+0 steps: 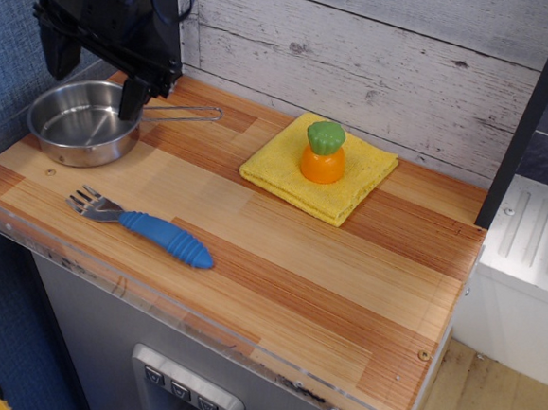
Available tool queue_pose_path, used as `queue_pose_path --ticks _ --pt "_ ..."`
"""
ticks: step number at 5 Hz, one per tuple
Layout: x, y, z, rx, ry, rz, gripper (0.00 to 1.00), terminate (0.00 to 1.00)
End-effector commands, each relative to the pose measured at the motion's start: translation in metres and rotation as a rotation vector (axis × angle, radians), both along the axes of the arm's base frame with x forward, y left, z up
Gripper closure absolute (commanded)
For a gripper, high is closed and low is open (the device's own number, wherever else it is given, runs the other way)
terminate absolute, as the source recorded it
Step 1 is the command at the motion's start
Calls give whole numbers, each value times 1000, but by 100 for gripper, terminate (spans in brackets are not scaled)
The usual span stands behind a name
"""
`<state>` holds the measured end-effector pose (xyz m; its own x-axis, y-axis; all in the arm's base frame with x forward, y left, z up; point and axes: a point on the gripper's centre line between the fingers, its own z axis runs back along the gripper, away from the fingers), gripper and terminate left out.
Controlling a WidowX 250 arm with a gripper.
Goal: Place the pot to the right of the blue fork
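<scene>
- Black robot gripper (92,79) above the small shiny stainless-steel pot (83,123) at the counter's back-left corner; fingers spread wide, nothing held.
- One finger (132,99) at or just over the pot's rim near its wire loop handle; whether it's touching is hard to tell.
- Blue-handled toy fork with grey tines (141,225) flat near the front edge, in front of the pot, apart from it.
- Orange-and-green toy vegetable (323,153) upright on a folded yellow cloth (351,187), mid-counter.

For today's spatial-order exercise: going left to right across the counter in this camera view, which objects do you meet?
Pot → blue fork → yellow cloth with the toy carrot standing on it. The claw hangs above the pot, so it is left out.
</scene>
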<state>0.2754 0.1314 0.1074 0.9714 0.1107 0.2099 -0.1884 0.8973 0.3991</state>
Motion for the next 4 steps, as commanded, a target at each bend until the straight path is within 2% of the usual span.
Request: queue_pose_path --ticks 1,2,4 --pt "22 19 -12 -16 -1 42 0 0" --pt "32 26 -20 27 11 17 0 0" --pt "43 31 -37 36 28 -42 0 0"
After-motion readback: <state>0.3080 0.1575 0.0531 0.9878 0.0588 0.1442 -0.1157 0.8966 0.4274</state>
